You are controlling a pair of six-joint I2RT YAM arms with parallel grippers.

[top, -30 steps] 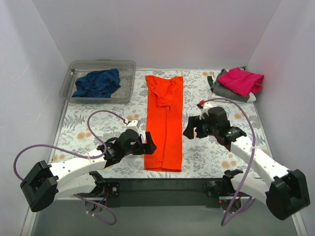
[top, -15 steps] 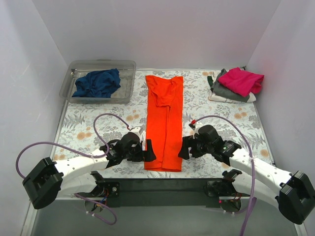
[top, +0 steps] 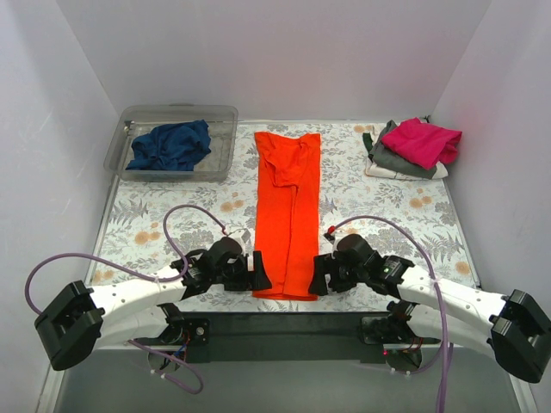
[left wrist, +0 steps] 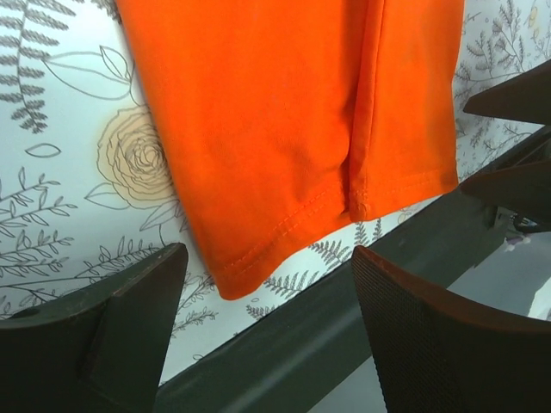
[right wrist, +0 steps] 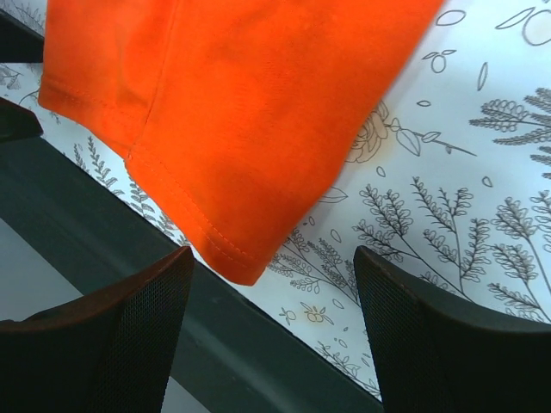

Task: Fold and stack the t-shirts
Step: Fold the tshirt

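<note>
The orange-red t-shirt (top: pixel 288 211) lies folded into a long strip down the middle of the table. Its near hem shows in the left wrist view (left wrist: pixel 293 129) and in the right wrist view (right wrist: pixel 250 95). My left gripper (top: pixel 256 273) is open and empty at the hem's near left corner. My right gripper (top: pixel 317 275) is open and empty at the hem's near right corner. The navy blue t-shirt (top: pixel 170 144) lies crumpled in the tub. The magenta-pink t-shirt (top: pixel 422 140) lies on the grey t-shirt (top: pixel 393 160) at the back right.
The clear plastic tub (top: pixel 123 144) stands at the back left. The table has a floral cloth (top: pixel 181 211) and a dark front edge (top: pixel 284 323), also seen in the left wrist view (left wrist: pixel 284 344) and the right wrist view (right wrist: pixel 129 267). White walls close in on three sides.
Both grippers have moved toward me and down, from beside the strip's lower half to the two near corners of its hem. The shirts have not moved.
</note>
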